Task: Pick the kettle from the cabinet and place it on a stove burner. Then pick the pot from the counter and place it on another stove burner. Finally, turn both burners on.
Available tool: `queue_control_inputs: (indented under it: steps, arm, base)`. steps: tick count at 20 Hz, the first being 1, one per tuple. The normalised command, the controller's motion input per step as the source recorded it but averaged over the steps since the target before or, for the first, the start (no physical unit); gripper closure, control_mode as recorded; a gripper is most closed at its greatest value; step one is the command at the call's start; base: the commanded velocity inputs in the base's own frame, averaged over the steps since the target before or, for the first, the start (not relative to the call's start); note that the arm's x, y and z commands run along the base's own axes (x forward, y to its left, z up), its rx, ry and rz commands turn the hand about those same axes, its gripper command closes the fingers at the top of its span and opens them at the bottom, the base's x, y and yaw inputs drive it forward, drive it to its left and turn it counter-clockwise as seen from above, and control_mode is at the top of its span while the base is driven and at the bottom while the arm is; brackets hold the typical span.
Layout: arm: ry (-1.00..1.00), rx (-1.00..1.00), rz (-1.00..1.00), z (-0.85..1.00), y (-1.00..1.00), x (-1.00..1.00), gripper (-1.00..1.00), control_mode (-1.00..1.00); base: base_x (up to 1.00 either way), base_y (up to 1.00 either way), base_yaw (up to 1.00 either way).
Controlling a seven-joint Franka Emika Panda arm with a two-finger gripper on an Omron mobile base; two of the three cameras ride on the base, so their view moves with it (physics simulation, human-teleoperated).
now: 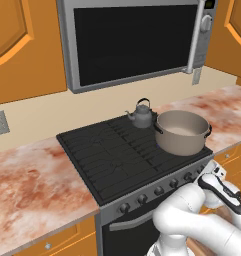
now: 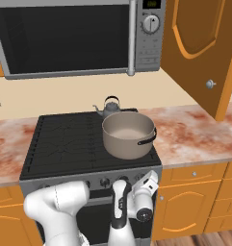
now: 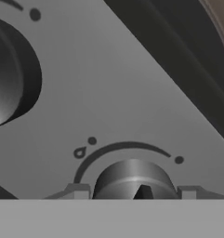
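The kettle (image 1: 141, 114) and the pot (image 1: 182, 131) are sitting on separate stove burners (image 1: 112, 155), so the knobs are the job in hand. The gripper (image 3: 134, 194) is pressing close to a stove knob (image 3: 132, 179), its jaws standing apart on either side of it, gripping nothing. The knob is looking rigid and smooth, probably slippery; taking it across its sides should work. A marbled worktop (image 1: 32, 185) is flanking the cooktop, under a microwave (image 1: 134, 40).

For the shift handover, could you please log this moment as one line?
kettle: rear burner | pot: front burner | end effector: astride stove knob, jaws apart | phase: turning burners on
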Motion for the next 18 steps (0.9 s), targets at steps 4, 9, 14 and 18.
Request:
queue_control_inputs:
  steps: [4,9,14,18]
  arm:
    - [-0.01,-0.26,0.00,-0.01,0.00,-0.14,1.00,-1.00]
    - [-0.01,-0.32,0.00,0.01,0.01,-0.02,1.00,-1.00]
    - [0.00,-0.17,0.00,0.05,0.18,0.00,-1.00,-1.00]
    - [0.03,-0.09,0.00,0.00,0.21,0.00,-1.00,-1.00]
  base:
    - [0.00,0.00,0.00]
    - [0.00,0.00,0.00]
    - [0.00,0.00,0.00]
    - [0.00,0.00,0.00]
